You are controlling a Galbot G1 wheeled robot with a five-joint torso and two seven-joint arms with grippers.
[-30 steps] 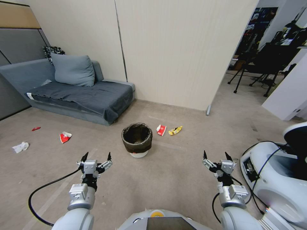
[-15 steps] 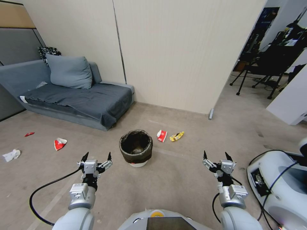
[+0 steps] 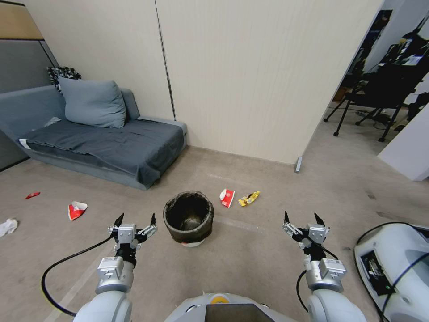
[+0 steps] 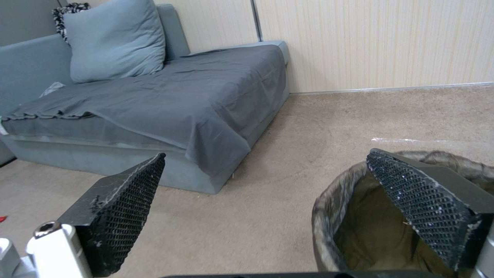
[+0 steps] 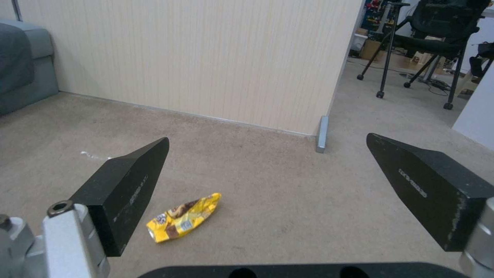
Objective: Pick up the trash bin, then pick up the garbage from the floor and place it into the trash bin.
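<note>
A: Item one, the trash bin?

B: Trash bin [image 3: 188, 218], round, white base, dark bag folded over the rim. Upright on the beige carpet, at roughly 12 o'clock from the robot, just beyond the line between its two grippers. In the left wrist view its bagged rim [image 4: 329, 200] sits close behind one finger.

A: Item two, the grippers?

B: Left gripper [image 3: 135, 220], held out over the carpet at about 11 o'clock, just beside the bin but apart from it. Fingers spread wide, nothing between them. Right gripper [image 3: 303, 218], out at about 1 o'clock, well apart from the bin. Fingers likewise spread wide and empty; the right wrist view shows the yellow wrapper on the carpet between them.

A: Item three, the garbage?

B: Several pieces, all on the floor. Red-and-white wrapper [image 3: 226, 197], just past the bin at 1 o'clock. Yellow wrapper [image 3: 249, 198], just beside the red-and-white one, further toward 1 o'clock; it lies near one finger in the right wrist view [image 5: 183, 217]. Second red-and-white wrapper [image 3: 76, 210], at 10 o'clock, well apart from the bin. Small red scrap [image 3: 32, 195], beyond that one. White paper wad [image 3: 7, 226], far out at 9 o'clock.

A: Surroundings?

B: Grey sofa [image 3: 103, 143] with a cushion [image 3: 92, 103] against the pale wall, at 10 to 11 o'clock. Black chair [image 3: 380, 96] through the opening at 2 o'clock.
</note>
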